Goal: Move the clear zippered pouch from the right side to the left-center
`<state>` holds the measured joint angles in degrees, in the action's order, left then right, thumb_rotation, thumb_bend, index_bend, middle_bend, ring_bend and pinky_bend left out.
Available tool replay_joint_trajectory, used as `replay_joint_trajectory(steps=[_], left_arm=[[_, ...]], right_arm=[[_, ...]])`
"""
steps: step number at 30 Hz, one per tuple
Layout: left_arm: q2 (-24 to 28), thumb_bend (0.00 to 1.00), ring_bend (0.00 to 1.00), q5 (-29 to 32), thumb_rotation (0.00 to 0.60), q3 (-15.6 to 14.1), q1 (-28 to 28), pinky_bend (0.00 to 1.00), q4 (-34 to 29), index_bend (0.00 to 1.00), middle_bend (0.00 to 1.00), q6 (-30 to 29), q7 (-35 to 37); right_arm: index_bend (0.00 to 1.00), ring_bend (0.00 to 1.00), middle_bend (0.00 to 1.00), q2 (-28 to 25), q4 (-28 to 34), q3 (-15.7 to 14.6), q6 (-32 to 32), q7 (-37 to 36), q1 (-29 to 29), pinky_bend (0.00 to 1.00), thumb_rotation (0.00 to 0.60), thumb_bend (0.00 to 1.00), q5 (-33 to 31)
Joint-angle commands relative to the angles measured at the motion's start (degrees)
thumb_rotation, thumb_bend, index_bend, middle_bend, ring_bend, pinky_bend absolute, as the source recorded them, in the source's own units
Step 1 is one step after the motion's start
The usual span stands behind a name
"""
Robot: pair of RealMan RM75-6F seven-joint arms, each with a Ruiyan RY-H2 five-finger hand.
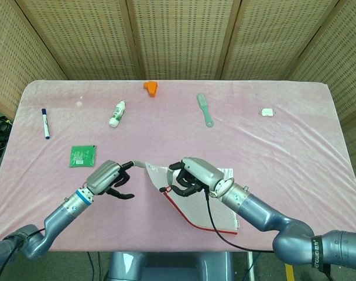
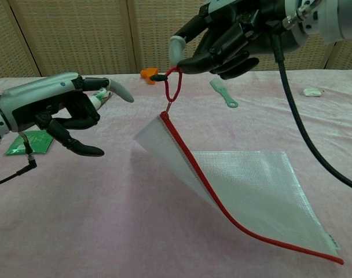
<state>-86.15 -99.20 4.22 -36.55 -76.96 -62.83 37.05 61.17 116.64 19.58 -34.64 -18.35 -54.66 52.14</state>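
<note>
— So, how is the pouch point(image 2: 245, 191) held?

— Its red pull loop point(image 2: 172, 87) is pinched by the right hand point(image 2: 225, 36); one corner is lifted, while the far edge rests on the counter point(image 1: 283, 134), just right of centre.

— And the left hand point(image 2: 54, 110)?

— Nothing is held; its fingers are spread, just beside the raised corner.

— How should the step be done well?

— Probably, the loop should be kept pinched firmly and the pouch held steady while the left hand pinches its raised corner.
</note>
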Motion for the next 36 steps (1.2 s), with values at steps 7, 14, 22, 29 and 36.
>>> replay_joint_trajectory(steps=[7,14,22,29,36], left_arm=[[-4.1,0.0,0.89,2.2,0.6,0.2,-4.3,1.0,-0.4,0.3,0.93,1.5,4.3],[-5.1,0.0,0.89,3.2,0.6,0.3,-6.2,1.0,-1.6,0.34,0.93,2.6,2.5],[-6.4,0.18,0.89,4.8,0.6,0.6,-7.3,1.0,-2.2,0.49,0.93,3.0,0.7],[-7.0,0.49,0.89,6.2,0.6,0.8,-7.8,1.0,-2.4,0.63,0.93,2.6,0.0],[-7.5,0.75,0.89,8.4,0.6,2.2,-7.5,1.0,-3.4,0.79,0.93,1.2,-1.2]], right_arm=[[0.81,0.98,1.0,-0.2,-0.6,-0.4,0.0,0.3,0.0,1.0,0.6,0.7,-0.3],[0.81,0.98,1.0,-0.4,-0.8,-0.7,0.1,0.6,0.0,1.0,0.6,0.7,-0.3],[0.81,0.98,1.0,-0.6,-0.8,-0.7,-0.1,0.6,0.1,1.0,0.6,0.7,-0.2],[0.81,0.98,1.0,-1.3,-0.4,-0.6,-0.3,0.5,0.4,1.0,0.6,0.7,0.2],[0.81,0.98,1.0,-1.9,0.5,-0.8,-0.5,0.1,1.6,1.0,0.6,0.7,2.2]])
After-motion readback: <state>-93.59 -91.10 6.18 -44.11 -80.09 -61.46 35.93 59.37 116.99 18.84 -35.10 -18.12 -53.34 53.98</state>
